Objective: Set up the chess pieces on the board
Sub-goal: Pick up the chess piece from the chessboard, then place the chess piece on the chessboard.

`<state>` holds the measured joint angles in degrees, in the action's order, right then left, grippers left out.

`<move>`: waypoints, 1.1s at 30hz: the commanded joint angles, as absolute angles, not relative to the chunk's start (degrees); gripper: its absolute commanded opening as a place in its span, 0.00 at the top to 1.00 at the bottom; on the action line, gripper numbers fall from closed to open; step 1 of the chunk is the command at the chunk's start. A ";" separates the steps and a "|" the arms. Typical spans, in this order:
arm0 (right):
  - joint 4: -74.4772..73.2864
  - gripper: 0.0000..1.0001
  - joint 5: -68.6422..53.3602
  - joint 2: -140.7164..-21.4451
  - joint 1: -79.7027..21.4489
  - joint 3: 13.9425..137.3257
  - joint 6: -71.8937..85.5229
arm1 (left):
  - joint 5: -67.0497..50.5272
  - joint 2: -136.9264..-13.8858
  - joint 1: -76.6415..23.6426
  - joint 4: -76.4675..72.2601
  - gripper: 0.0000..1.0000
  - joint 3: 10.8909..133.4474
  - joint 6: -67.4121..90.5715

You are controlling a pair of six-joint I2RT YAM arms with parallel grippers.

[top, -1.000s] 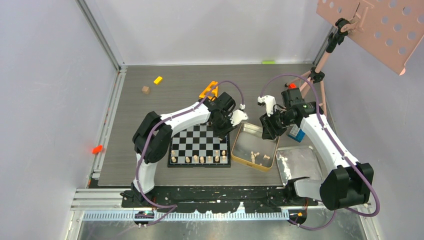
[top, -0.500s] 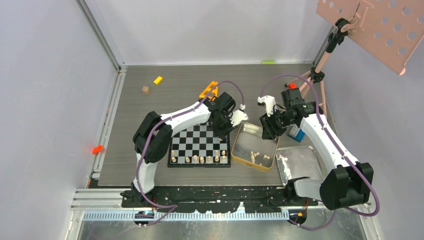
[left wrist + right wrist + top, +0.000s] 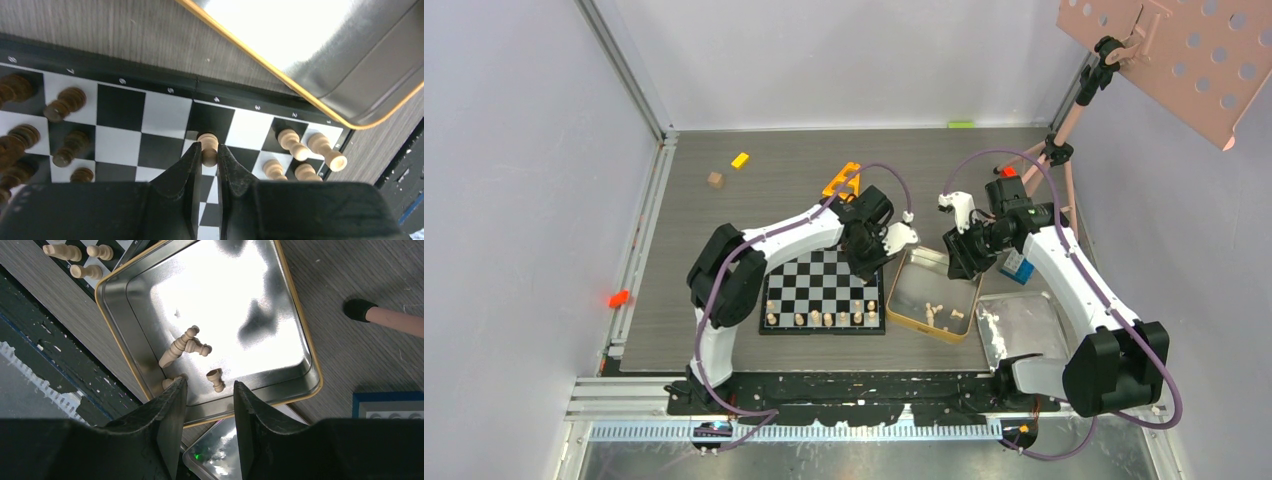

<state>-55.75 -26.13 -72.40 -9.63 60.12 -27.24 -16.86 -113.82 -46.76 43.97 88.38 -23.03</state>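
Grey wood-grain table [image 3: 749,186], pale walls around it.

Near edge, right: silver tray [image 3: 1024,330], its corner just beside the gold tin [image 3: 904,290].

Near edge, centre: board [image 3: 809,280] lies flat, just left of the tin. A row of pale chess pieces [image 3: 824,319] stands on its nearest rank.

Tin: a few pale pieces [image 3: 182,347] lie toppled on its floor, toward the near wall.

Left gripper [image 3: 208,155]: low over the board's tin-side edge, fingers pinched narrow on one upright pale piece [image 3: 207,147]. Cannot tell whether its base touches the square. In the wrist view, dark pieces [image 3: 65,102] stand on squares at the left and four pale ones [image 3: 300,150] stand in the corner by the tin.

Right gripper [image 3: 210,385]: over the tin's right side, jaws parted, nothing between them.

Beyond the tin: blue box [image 3: 1018,268] beside the right arm.

Mid-table: orange part [image 3: 841,181] behind the left arm.

Far left: brown cube [image 3: 715,180], yellow block [image 3: 741,160].

Far right: pink perforated panel [image 3: 1174,50] on a stand.
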 commanded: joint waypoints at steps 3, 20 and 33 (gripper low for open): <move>-55.60 0.55 -27.07 -72.19 -9.40 60.18 -27.69 | -17.83 -105.20 -46.51 45.49 1.00 84.07 -24.95; -55.70 0.55 -27.32 -73.40 -9.40 60.46 -27.51 | -18.99 -98.12 -46.34 43.96 1.00 72.86 -25.78; -55.85 0.55 -27.25 -73.85 -9.40 60.16 -27.85 | -21.63 -97.84 -46.44 43.59 1.00 70.71 -24.30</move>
